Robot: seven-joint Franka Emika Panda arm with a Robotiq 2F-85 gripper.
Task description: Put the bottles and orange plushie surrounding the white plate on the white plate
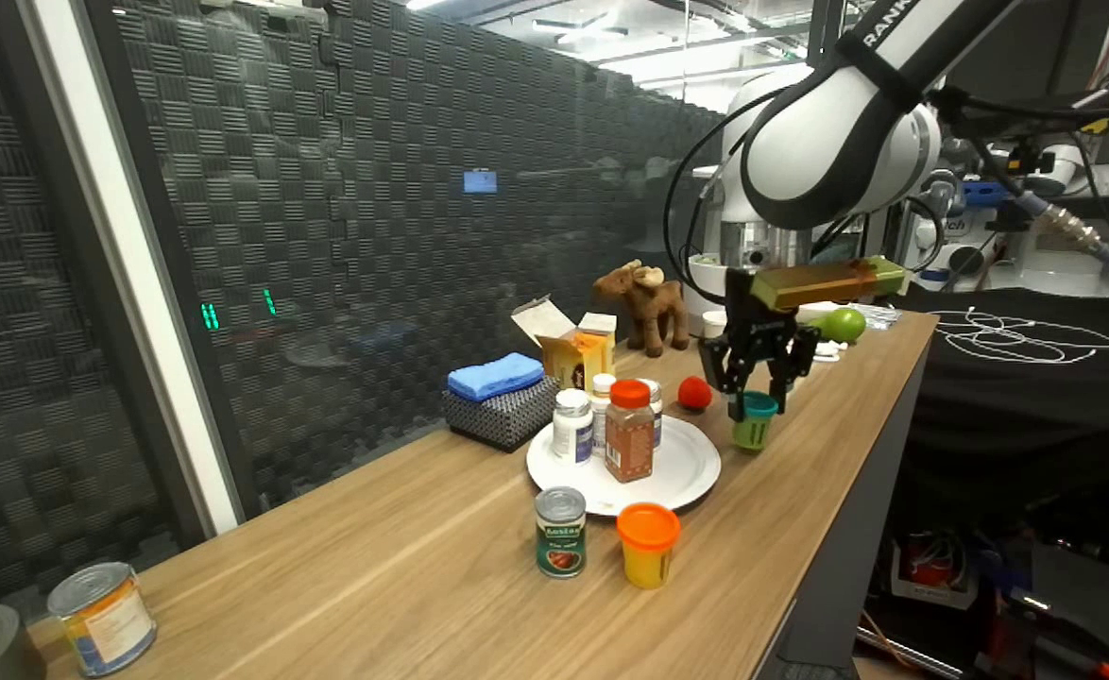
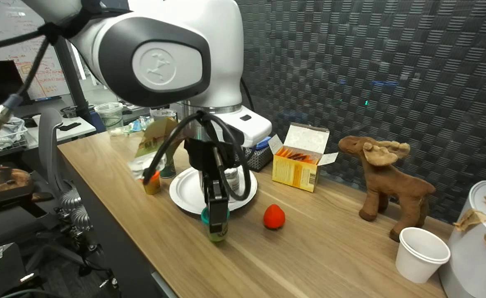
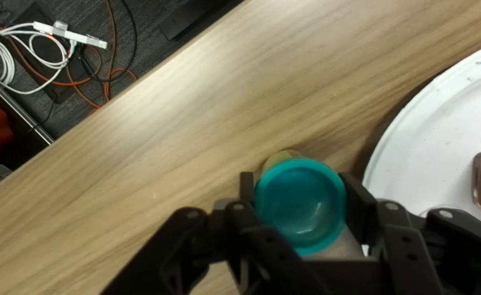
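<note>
My gripper (image 1: 758,406) is shut on a green jar with a teal lid (image 3: 300,205), one finger against each side of the lid. This jar stands upright on the table just beside the white plate (image 1: 691,467). On the plate are a red-orange bottle (image 1: 629,444) and several white bottles (image 1: 572,434). Off its near rim in an exterior view stand a dark green-labelled can with a silver lid (image 1: 561,546) and a yellow jar with an orange lid (image 1: 648,557). The orange plushie (image 2: 274,216), looking red-orange, lies on the table near the gripper.
Behind the plate are a dark mesh box (image 1: 498,416) with a blue cloth and an open yellow box (image 2: 294,171). A brown plush animal (image 2: 394,182) stands near white paper cups (image 2: 419,256). A tin can (image 1: 106,623) sits at the table's near left end in an exterior view. The table edge runs near the gripper.
</note>
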